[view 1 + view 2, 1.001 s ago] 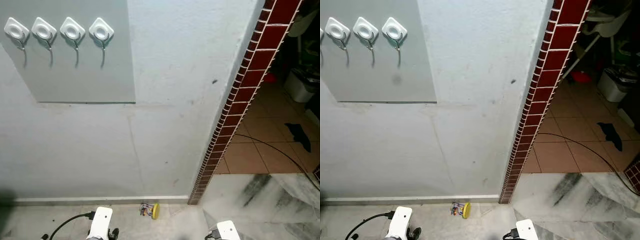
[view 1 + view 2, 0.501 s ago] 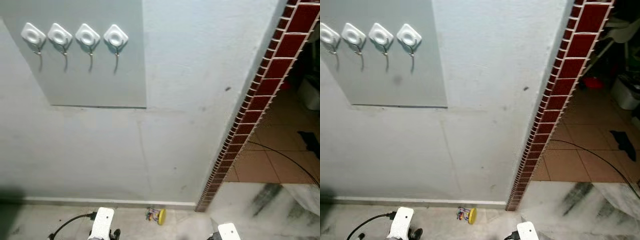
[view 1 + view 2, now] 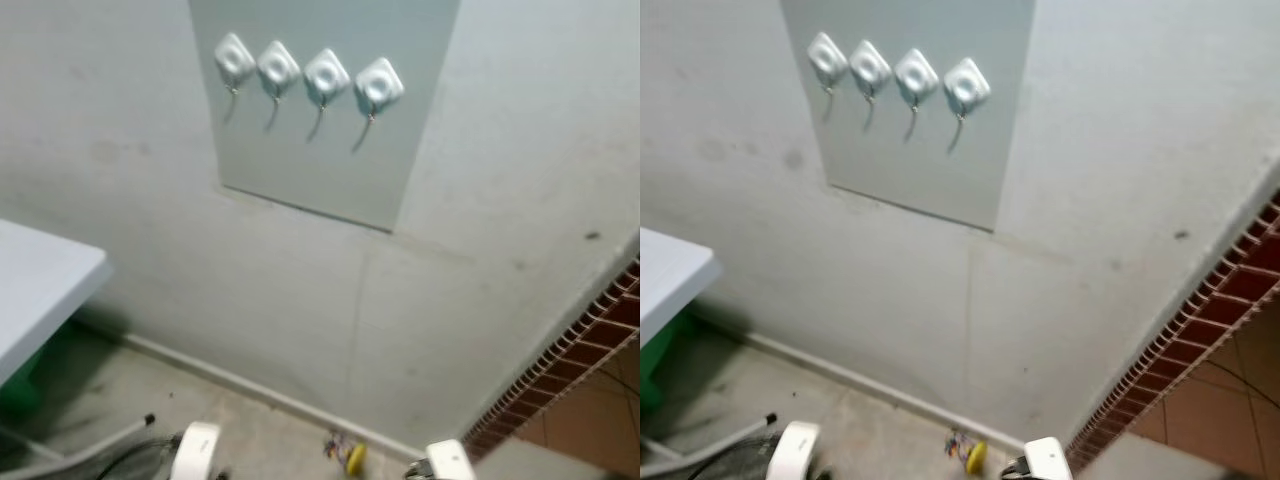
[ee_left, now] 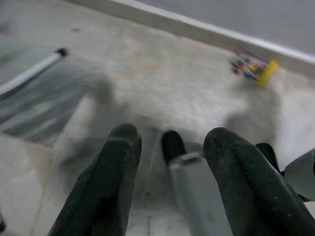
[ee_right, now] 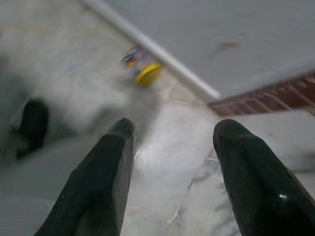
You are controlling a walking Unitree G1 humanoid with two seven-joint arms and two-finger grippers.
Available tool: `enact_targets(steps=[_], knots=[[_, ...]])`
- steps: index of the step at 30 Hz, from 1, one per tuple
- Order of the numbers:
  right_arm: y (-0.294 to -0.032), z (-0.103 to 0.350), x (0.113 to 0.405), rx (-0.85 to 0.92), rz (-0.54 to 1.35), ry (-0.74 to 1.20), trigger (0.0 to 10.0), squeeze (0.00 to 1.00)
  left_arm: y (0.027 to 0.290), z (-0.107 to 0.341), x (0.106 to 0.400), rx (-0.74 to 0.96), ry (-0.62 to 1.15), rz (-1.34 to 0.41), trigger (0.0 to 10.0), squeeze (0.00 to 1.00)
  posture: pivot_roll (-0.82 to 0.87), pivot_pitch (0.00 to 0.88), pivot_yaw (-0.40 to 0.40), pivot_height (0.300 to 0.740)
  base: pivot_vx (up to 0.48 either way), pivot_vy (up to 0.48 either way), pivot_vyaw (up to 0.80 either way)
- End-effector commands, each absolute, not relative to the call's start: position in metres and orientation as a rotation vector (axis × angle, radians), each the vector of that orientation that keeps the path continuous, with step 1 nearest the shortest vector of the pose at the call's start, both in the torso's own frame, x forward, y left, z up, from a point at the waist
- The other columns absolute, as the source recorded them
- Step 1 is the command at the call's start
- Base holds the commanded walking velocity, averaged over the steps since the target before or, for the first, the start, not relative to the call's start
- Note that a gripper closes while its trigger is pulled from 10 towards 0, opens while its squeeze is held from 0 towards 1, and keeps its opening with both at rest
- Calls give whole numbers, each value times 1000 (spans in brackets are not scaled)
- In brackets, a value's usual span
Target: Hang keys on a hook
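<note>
The left gripper (image 4: pixel 167 172) hung low over the floor (image 4: pixel 147 98), fingers spread and empty. Between the arms, a small tub (yellow lid) lay at the skirting board (image 3: pixel 250 388), well below the hooks (image 3: pixel 310 75). The right gripper (image 5: pixel 170 172) was parted too, holding nothing. A risk — the tub lay close to the wall, so a finger could nudge it aside.

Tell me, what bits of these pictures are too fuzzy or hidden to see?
- Small yellow-lidded tub on the floor: blurred and tiny in the eye views, what's in it can't be made out.
- Four white wall hooks: blurred, tips unclear.
- White table: cut off by the left edge.
- Green thing beneath it: hidden by the table.
</note>
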State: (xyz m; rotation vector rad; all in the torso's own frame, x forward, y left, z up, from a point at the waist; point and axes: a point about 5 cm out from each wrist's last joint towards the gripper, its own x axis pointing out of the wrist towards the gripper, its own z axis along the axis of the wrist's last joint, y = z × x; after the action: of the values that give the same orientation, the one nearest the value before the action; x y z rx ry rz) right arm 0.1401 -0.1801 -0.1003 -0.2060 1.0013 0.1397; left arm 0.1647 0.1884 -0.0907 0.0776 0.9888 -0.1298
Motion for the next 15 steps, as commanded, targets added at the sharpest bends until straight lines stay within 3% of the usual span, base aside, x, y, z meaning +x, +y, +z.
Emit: enact_targets(steps=[1, 15], knots=[[-189, -100, 139, -220, 123, 1009, 10000, 0, 181, -91, 165, 72, 985, -154, 10000, 0, -135, 0, -4, 740, 0, 0, 800], [-187, -99, 141, -219, 130, 1007, 10000, 0, 181, -91, 167, 40, 986, -132, 10000, 0, -130, 0, -7, 740, 0, 0, 800]])
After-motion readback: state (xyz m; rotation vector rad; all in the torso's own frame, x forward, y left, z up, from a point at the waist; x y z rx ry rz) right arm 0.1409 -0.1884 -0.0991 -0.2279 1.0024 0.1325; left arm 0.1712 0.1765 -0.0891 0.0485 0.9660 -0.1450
